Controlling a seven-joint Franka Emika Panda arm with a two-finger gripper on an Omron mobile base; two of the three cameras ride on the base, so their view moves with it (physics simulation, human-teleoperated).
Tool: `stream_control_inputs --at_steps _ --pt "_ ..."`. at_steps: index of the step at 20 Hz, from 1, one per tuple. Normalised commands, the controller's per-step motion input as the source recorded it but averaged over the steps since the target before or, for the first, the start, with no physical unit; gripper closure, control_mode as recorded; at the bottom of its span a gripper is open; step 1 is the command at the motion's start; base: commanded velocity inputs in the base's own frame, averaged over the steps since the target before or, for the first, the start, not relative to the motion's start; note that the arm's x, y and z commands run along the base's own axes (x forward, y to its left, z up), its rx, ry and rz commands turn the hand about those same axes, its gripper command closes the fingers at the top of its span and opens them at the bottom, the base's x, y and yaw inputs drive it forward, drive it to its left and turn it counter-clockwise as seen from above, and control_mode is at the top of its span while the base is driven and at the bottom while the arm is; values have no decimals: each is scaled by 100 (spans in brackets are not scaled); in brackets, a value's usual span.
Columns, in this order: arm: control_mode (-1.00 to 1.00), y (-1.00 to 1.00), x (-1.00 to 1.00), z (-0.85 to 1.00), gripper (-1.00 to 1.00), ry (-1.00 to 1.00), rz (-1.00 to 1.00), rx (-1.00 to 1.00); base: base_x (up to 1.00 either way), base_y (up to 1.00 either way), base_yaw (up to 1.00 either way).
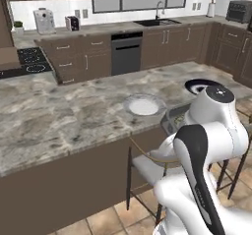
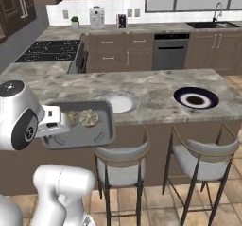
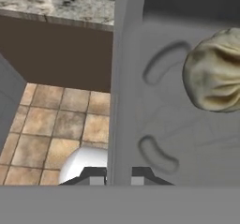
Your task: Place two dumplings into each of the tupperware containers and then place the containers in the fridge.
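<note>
My gripper [image 2: 59,121] is shut on the left rim of the dark grey tupperware container [image 2: 90,134], holding it level in the air just off the island counter's front edge. Two tan dumplings [image 2: 88,117] lie side by side in it. In the hand view the container's rim [image 3: 118,78] runs up from between my fingertips [image 3: 117,181], and one crinkled dumpling [image 3: 213,70] rests on the tub floor to the right. The left base view shows part of the container [image 1: 173,117] behind my arm. The fridge is out of view.
A round pale grey plate [image 2: 120,102] sits on the marble island [image 2: 156,85] near its front edge, and a dark-rimmed plate [image 2: 195,98] lies to its right. Two bar stools [image 2: 120,166] stand below the counter on the tiled floor. A stove [image 2: 49,50] stands at the back left.
</note>
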Motion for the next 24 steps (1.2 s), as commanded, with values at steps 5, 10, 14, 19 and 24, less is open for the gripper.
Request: stream_control_inputs --at_steps 5,10,14,19,24 --pt "100 0 0 0 100 0 0 0 32 -100 -8" --pt "100 0 0 0 100 0 0 0 26 -100 -10" --pt "100 0 0 0 100 0 0 0 24 -100 -9" --pt "100 0 0 0 100 0 0 0 23 -100 -8" --pt "100 0 0 0 100 0 0 0 22 -100 -7"
